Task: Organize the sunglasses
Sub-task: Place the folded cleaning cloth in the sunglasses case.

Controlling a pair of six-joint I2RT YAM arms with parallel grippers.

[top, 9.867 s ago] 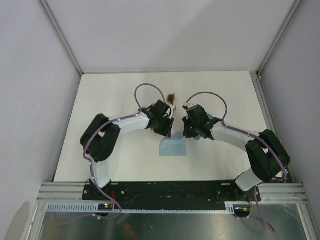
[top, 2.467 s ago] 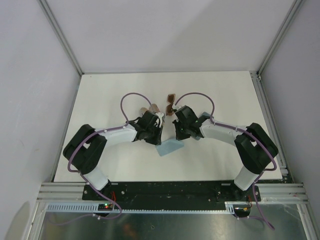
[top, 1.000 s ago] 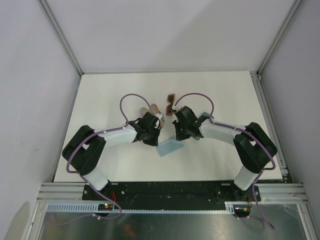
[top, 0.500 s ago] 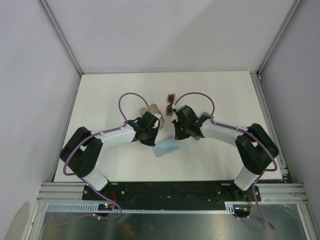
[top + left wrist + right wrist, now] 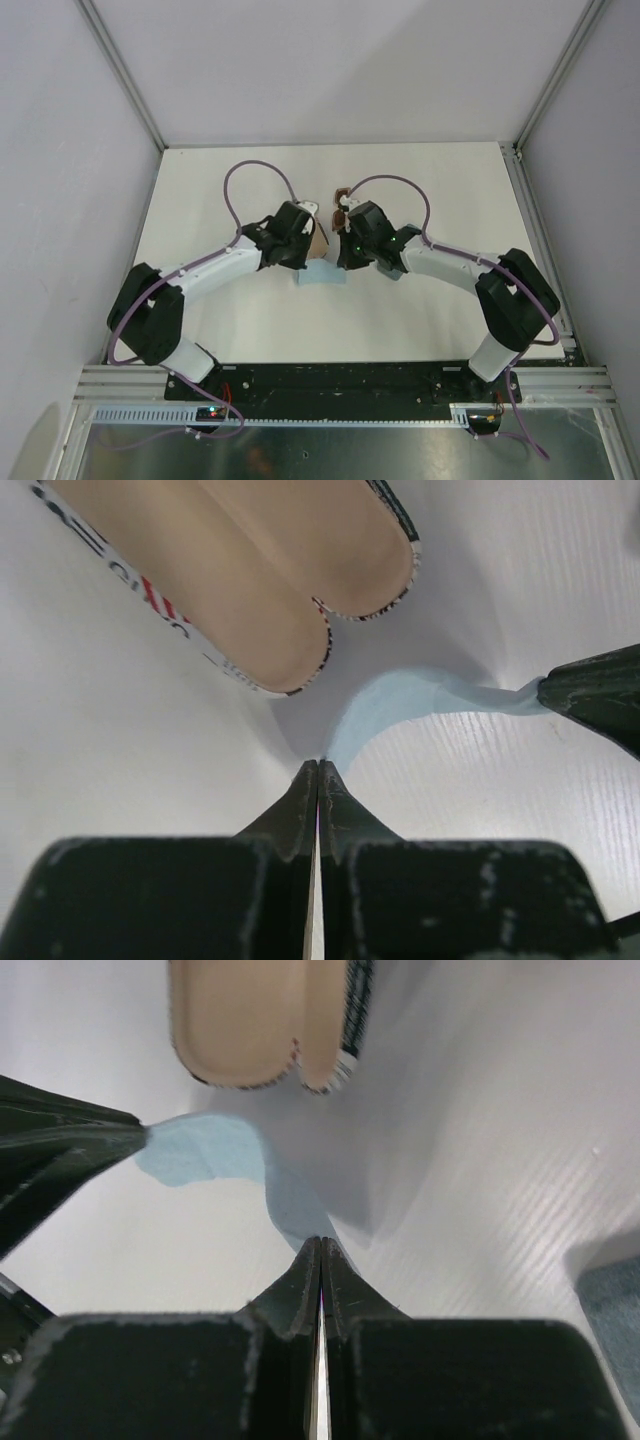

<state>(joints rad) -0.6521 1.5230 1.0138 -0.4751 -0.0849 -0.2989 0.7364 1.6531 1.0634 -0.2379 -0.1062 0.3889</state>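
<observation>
A light blue cloth (image 5: 318,279) hangs stretched between my two grippers at the table's middle. My left gripper (image 5: 319,764) is shut on one corner of the cloth (image 5: 400,695), and my right gripper (image 5: 320,1241) is shut on another corner of it (image 5: 200,1150). In the top view the left gripper (image 5: 311,247) and right gripper (image 5: 343,251) are close together. The brown-amber sunglasses (image 5: 341,197) lie just beyond the right gripper, partly hidden. The white-framed sunglasses are out of view.
An open case with a tan lining and patterned outside (image 5: 250,570) lies just beyond the cloth, and also shows in the right wrist view (image 5: 255,1020). A grey-blue item (image 5: 612,1300) is at that view's lower right edge.
Both grippers have carried the cloth away from the near edge toward the open case. The cloth now hangs just in front of the case.
</observation>
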